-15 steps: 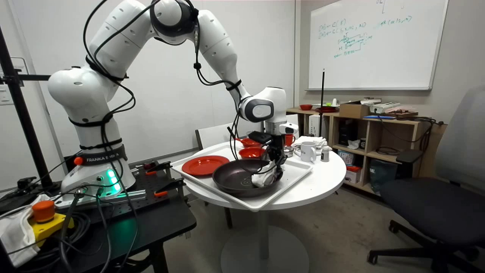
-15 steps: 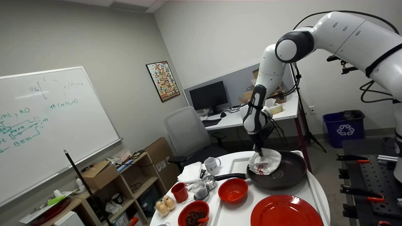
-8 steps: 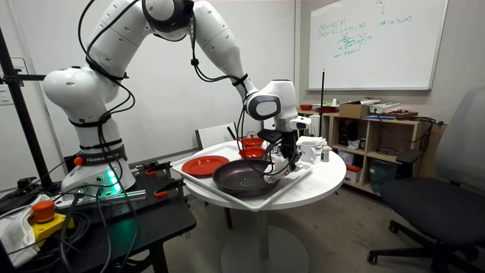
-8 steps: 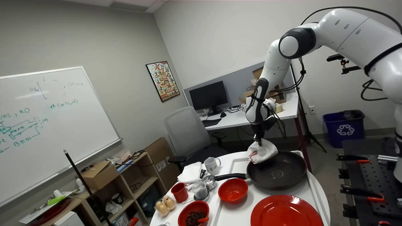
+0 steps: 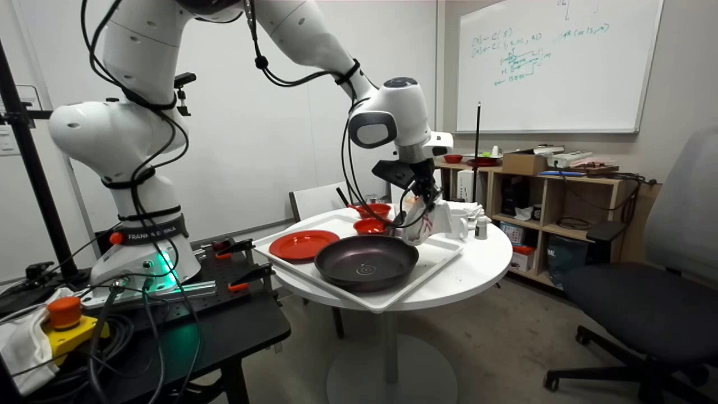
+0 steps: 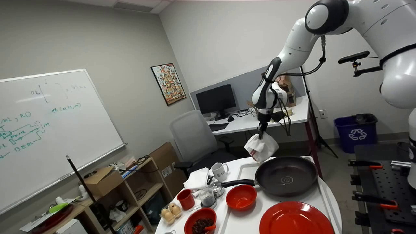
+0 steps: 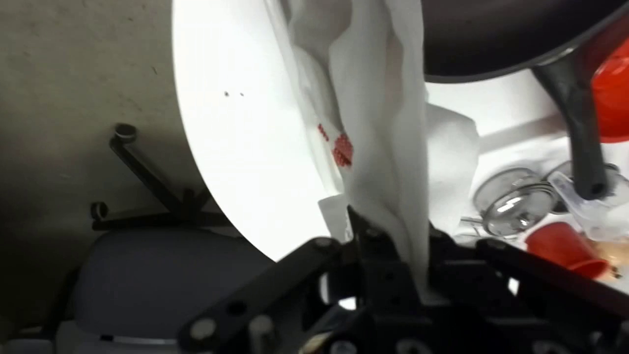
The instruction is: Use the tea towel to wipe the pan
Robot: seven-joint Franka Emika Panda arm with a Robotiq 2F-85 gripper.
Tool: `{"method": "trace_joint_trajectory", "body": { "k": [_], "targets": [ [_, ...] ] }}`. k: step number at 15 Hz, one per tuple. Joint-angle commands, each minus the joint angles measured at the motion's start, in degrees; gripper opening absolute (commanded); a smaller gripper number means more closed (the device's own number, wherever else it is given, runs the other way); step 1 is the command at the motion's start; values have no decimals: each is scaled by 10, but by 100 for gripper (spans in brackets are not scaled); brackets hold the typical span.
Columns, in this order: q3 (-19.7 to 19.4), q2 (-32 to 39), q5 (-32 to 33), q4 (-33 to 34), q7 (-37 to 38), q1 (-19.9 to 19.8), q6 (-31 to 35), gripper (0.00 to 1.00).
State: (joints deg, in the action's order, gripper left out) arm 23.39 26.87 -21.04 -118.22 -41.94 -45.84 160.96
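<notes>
The tea towel is a white cloth with red marks. It hangs in folds from my gripper (image 5: pixel 429 203), whose fingers are shut on it. In both exterior views the towel (image 6: pixel 262 148) is up in the air beside the pan, above the tray's edge. The black pan (image 5: pixel 366 262) rests upright on the tray, and its inside shows bare. In the wrist view the towel (image 7: pixel 373 113) fills the middle, pinched between the dark fingers, with part of the pan (image 7: pixel 491 39) at the upper right. The towel hides some of the tabletop there.
A white tray (image 5: pixel 381 302) bears the pan, a red plate (image 6: pixel 296 221) and a red bowl (image 6: pixel 241 198). The pan's handle (image 6: pixel 239 183) points toward the bowl side. Nearby stand a white mug (image 6: pixel 220 172), folded white cloths (image 6: pixel 196 179), a red cup (image 6: pixel 186 199) and glass jars.
One second ago the towel lay in the pan under my gripper. Since then the gripper has drawn it across the rim and lifted it up and out, keeping its hold.
</notes>
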Motion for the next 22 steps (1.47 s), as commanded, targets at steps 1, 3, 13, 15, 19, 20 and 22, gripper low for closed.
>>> {"method": "trace_joint_trajectory", "body": {
  "k": [1, 3, 13, 15, 19, 20, 22],
  "targets": [
    [143, -78, -124, -71, -141, -117, -27, 5],
    [165, -114, -227, -83, -220, -121, -70, 5],
    [-98, -214, -288, -148, -176, 253, -146, 5],
    [-128, -206, -261, -152, -127, 318, -131, 5],
    [-153, -186, -187, -157, -25, 404, -113, 5],
    [-154, -181, -170, -157, -3, 417, -110, 5],
    [-153, -167, -139, -154, 41, 439, -101, 5]
  ]
}}
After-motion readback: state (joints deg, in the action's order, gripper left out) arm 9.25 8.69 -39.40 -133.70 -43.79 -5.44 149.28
